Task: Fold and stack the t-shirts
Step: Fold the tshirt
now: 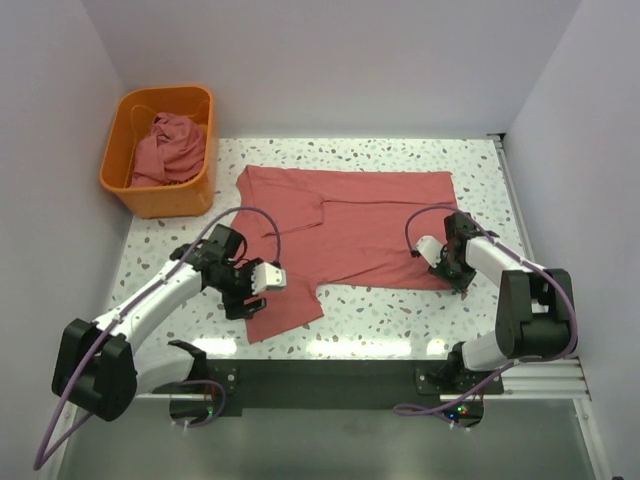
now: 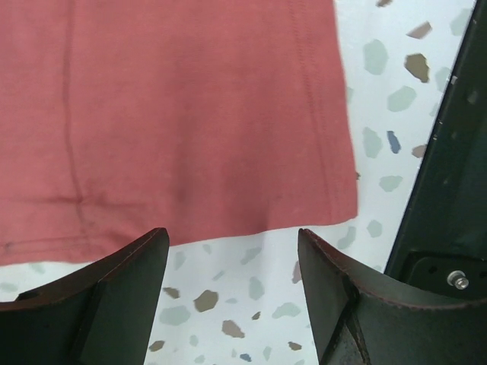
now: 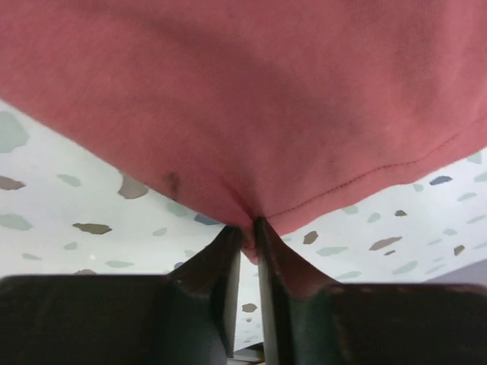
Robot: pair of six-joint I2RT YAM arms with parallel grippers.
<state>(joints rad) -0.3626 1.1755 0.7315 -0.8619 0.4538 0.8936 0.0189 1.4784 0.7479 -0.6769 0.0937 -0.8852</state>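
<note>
A dusty red-pink t-shirt (image 1: 345,225) lies spread on the speckled table, one part reaching toward the front. My left gripper (image 1: 252,290) is open and empty, low over the table at the shirt's front left edge; in the left wrist view the shirt's hem (image 2: 190,137) lies just past my fingertips (image 2: 129,266). My right gripper (image 1: 455,270) is shut on the shirt's front right corner; in the right wrist view the cloth (image 3: 259,114) is pinched between the fingers (image 3: 228,251). A second t-shirt (image 1: 168,148) lies crumpled in the basket.
An orange plastic basket (image 1: 118,170) stands at the table's back left corner. White walls close in the left, back and right sides. A black rail (image 1: 330,375) runs along the near edge with both arm bases.
</note>
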